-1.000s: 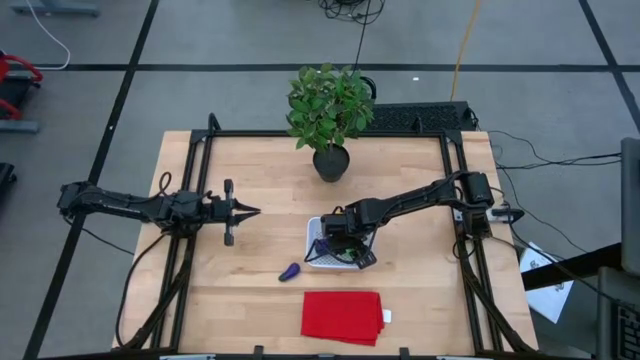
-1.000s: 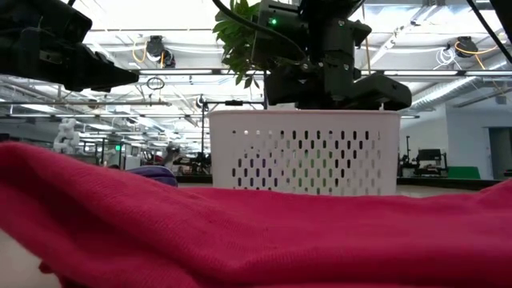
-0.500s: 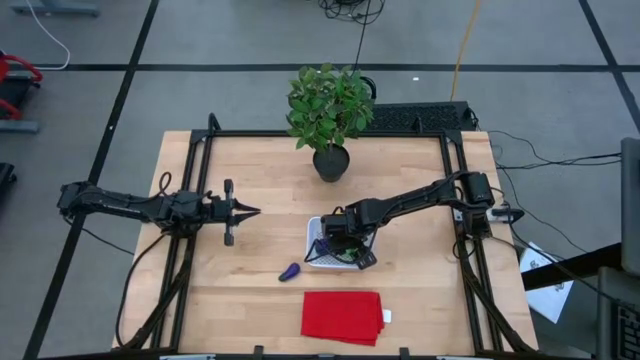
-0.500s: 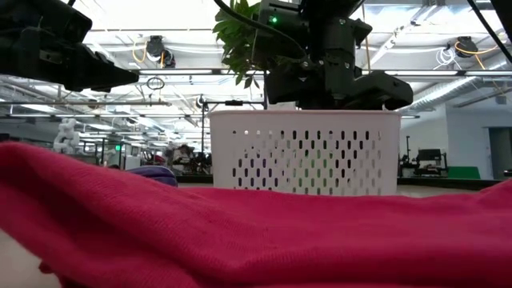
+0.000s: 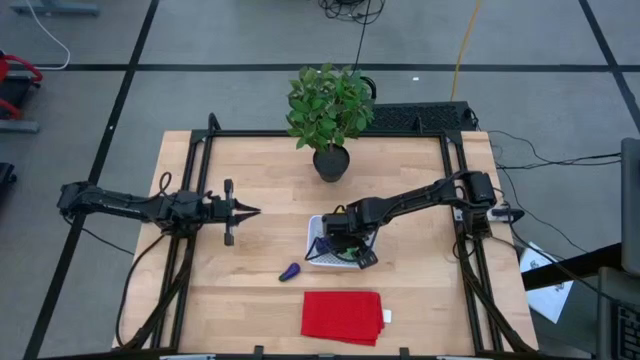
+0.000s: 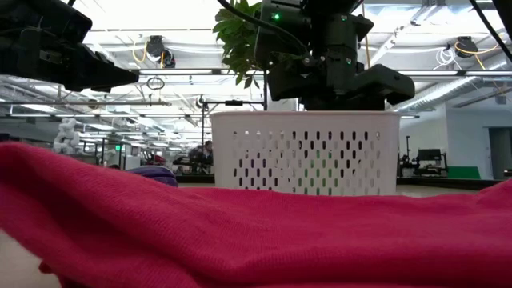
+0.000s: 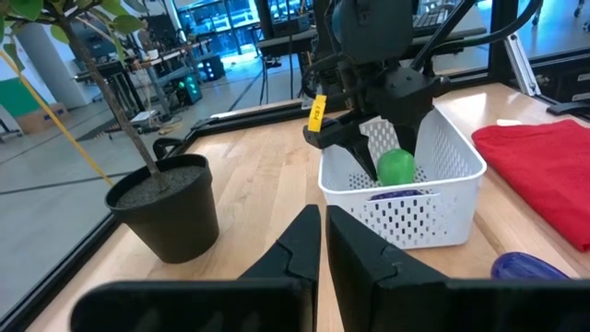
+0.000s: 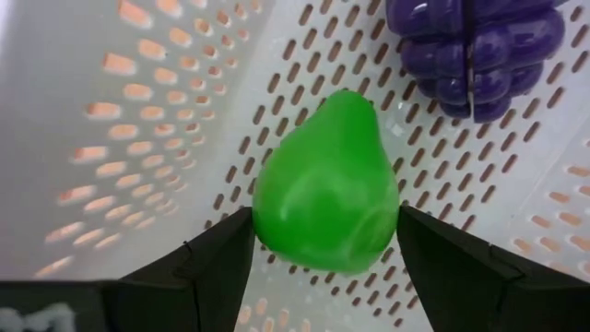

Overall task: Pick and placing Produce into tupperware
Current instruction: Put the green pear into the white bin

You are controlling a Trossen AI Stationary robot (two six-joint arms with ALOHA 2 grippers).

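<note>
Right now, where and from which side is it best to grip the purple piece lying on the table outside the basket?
Probably from above, jaws across the narrow middle of the elongated purple piece: it lies flat on open wood, apart from the white basket and red cloth.

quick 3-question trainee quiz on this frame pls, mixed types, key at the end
1. True or false: the green piece lies inside the white basket.
2. Which hand is in the basket: A left, B right?
3. Fill in: the elongated purple piece lies on the ____, outside the basket.

Key:
1. True; it lies between the right hand's open fingers.
2. B; the left hand waits shut, off to the left.
3. Table.
</note>
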